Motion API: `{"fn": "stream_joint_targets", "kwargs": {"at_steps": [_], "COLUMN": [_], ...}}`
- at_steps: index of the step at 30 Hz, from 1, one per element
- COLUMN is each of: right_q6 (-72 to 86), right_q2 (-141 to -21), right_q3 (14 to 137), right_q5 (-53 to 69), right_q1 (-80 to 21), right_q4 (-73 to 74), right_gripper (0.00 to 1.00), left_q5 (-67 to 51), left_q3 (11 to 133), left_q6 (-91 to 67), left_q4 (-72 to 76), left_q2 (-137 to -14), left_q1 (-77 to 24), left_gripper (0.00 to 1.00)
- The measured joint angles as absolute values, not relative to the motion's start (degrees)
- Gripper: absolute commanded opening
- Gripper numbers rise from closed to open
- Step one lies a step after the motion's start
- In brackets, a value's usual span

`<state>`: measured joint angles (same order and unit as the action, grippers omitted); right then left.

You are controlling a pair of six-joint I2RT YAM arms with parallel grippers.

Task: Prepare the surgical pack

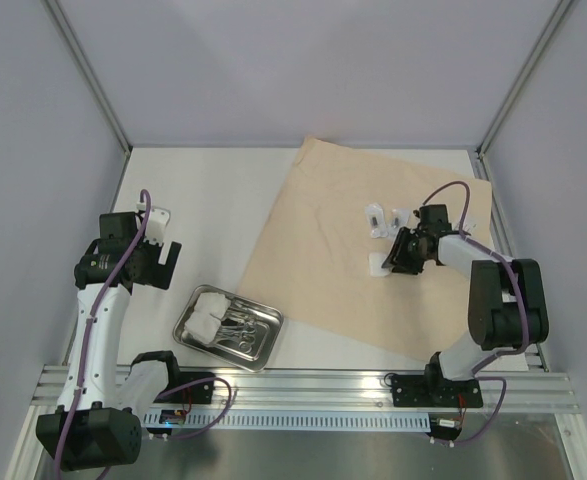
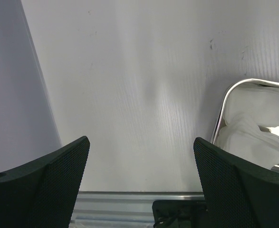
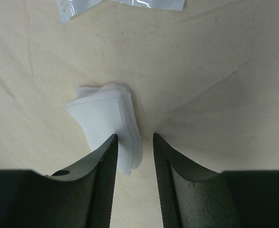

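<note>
Right gripper [image 3: 134, 138]: jaws narrow about the near edge of a gauze pad [image 3: 106, 114] on the wrap [image 1: 313, 250], right of centre; a firm pinch is uncertain. Left gripper [image 2: 141, 145] gapes, empty. Packets [image 1: 385, 218] placed; tray [image 1: 265, 347], near left, still loaded; folding remains.

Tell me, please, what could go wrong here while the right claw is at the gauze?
1. The gauze lies off-centre, mostly beside and under one finger of the right claw, so closing may catch only its edge or a few of its fanned layers.
2. The claw is low on the wrap. It may pinch the wrap too, and a lift could then drag it and shift the packets nearby.
</note>
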<state>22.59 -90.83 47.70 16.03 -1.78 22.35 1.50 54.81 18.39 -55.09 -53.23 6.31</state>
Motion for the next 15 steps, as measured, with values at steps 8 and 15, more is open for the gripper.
{"fn": "stream_joint_targets", "kwargs": {"at_steps": [8,15], "right_q6": [22.7,23.5], "right_q2": [-93.1,-94.2], "right_q3": [48.0,47.7], "right_q5": [20.4,23.5], "right_q1": [-1.7,-1.7], "right_q4": [18.9,16.8], "right_gripper": [0.34,0.01], "left_q5": [1.5,1.3], "left_q3": [54.8,54.8], "left_q6": [18.4,18.4], "left_q4": [-55.1,-55.1], "left_q2": [-53.2,-53.2], "left_q1": [6.3,6.3], "left_gripper": [1.0,1.0]}}
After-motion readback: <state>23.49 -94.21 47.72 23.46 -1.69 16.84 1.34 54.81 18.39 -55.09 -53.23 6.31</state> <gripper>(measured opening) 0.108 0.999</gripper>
